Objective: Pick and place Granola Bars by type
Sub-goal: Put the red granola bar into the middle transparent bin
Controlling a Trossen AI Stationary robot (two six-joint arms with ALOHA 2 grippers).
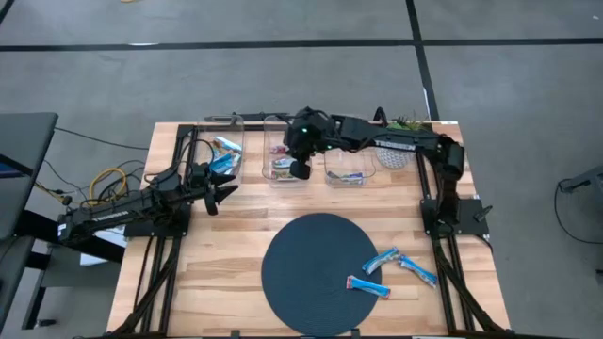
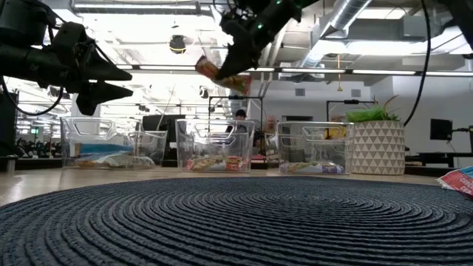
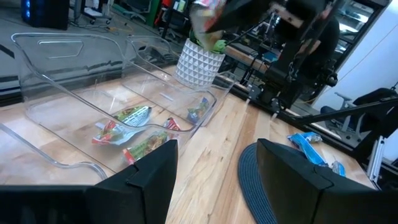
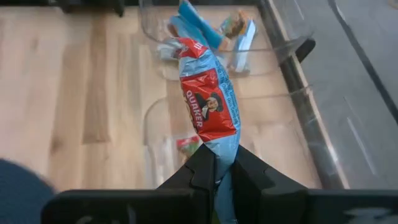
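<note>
My right gripper (image 1: 300,169) hangs over the middle clear bin (image 1: 283,162) at the table's far side, shut on a red and light-blue granola bar (image 4: 208,102). In the low view the bar (image 2: 222,74) is well above the bin (image 2: 214,144). All three bins hold bars. Three blue bars (image 1: 382,262) lie at the right edge of the round dark mat (image 1: 311,273). My left gripper (image 1: 226,188) stands open and level near the left bin (image 1: 226,155), with nothing between its fingers (image 3: 155,168). My right gripper pinches the bar's light-blue end (image 4: 219,155) between its two fingers. The fingers slant down and lie along the bar. The rest of the bar sticks out past the fingertips, tilted, lifted clear of bins and table.
A white patterned plant pot (image 1: 396,151) stands at the far right beside the right bin (image 1: 350,168). Bare wood lies between the mat and the bins. Arm frames run along the table's left and right sides.
</note>
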